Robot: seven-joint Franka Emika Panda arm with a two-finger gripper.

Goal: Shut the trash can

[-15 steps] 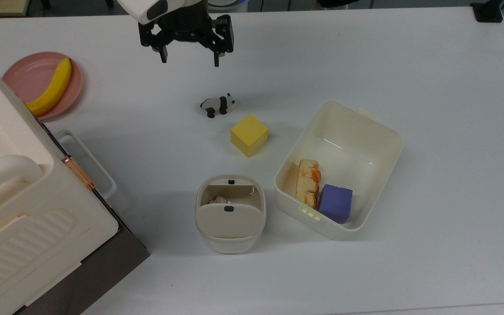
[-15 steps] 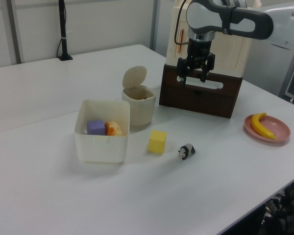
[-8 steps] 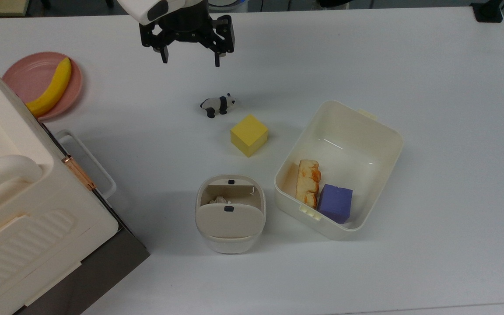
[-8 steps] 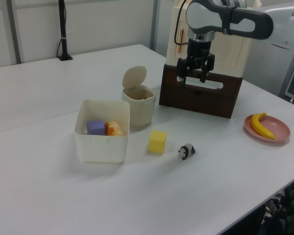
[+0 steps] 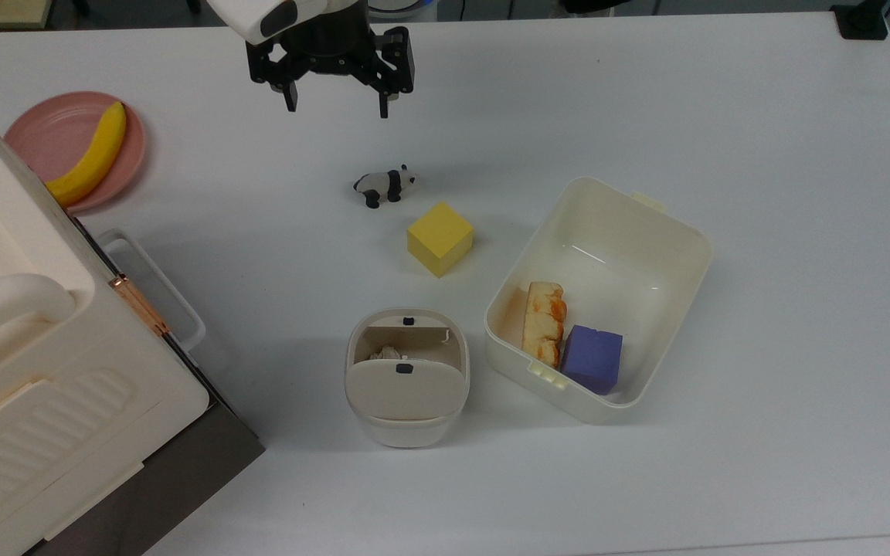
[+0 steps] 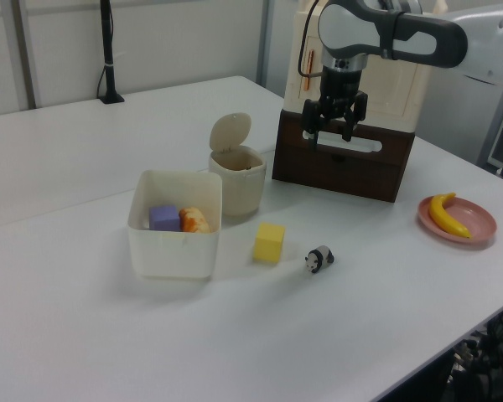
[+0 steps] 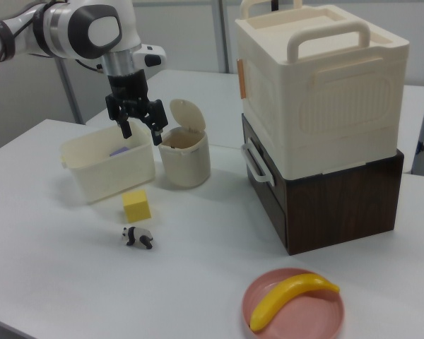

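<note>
The trash can (image 5: pixel 406 378) stands on the white worktop (image 5: pixel 762 154) with its beige flap lid (image 6: pixel 230 132) tipped up and back, so the mouth is uncovered; in the top view some crumpled pale stuff shows inside. A tiny black button sits on the lid, and another small black spot marks the rim across from it. Taking the trash can as the landmark: the lidless cream tub (image 5: pixel 599 297) is just beside it, at the top view's right, apart from it by a narrow gap, and holds a purple block (image 5: pixel 592 359) and an orange-and-cream piece of toy bread (image 5: pixel 543 320) lying side by side. The yellow cube (image 5: pixel 439 238) sits near the trash can, toward the top view's upper edge, and the toy panda (image 5: pixel 383 185) lies a little past the cube in the same direction. The big cream box with a handle (image 7: pixel 318 78) rests on a dark brown base (image 7: pixel 332 194) at the top view's left of the trash can, close but not touching. Well beyond it, a pink plate (image 5: pixel 43 135) carries a banana (image 5: pixel 93 154).

The hand (image 5: pixel 334 104) hangs in the air above the worktop, well apart from the trash can and farther out than the panda. Its two fingers point down, spread wide and released, with nothing between them.
</note>
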